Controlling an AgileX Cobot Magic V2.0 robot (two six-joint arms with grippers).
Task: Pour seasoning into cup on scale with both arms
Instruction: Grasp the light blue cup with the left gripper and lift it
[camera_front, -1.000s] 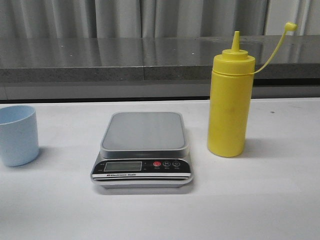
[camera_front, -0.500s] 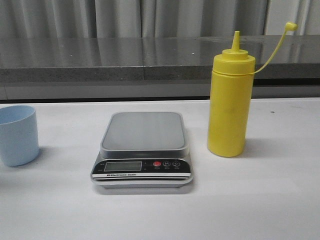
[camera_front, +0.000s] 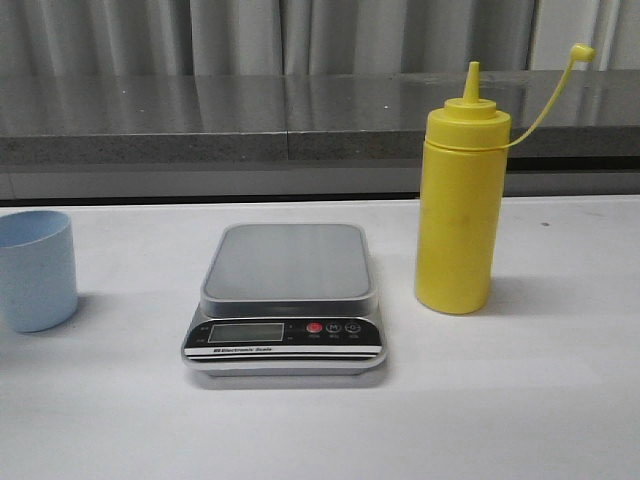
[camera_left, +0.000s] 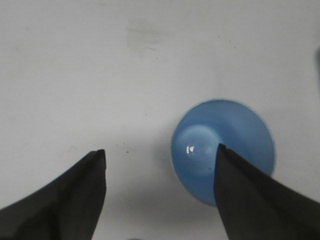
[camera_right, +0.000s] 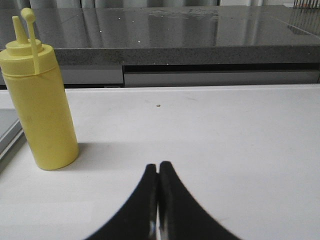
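Pale blue tapered cup (camera_left: 223, 150) under the spread left pincer (camera_left: 160, 160); right pincer (camera_right: 158, 172) pressed together.

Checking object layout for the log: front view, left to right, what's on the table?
Cup → scale → bottle, all apart from one another; no hand shows in this view.

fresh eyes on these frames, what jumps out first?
The tall yellow plastic squeeze bottle stands upright right of centre on the white table, its cap dangling on a thin tether. Beside it, mid-table, sits the flat silver-grey digital scale with nothing on its platform. The small pale blue plastic cup is at the far left edge, with the open left gripper hovering above it.
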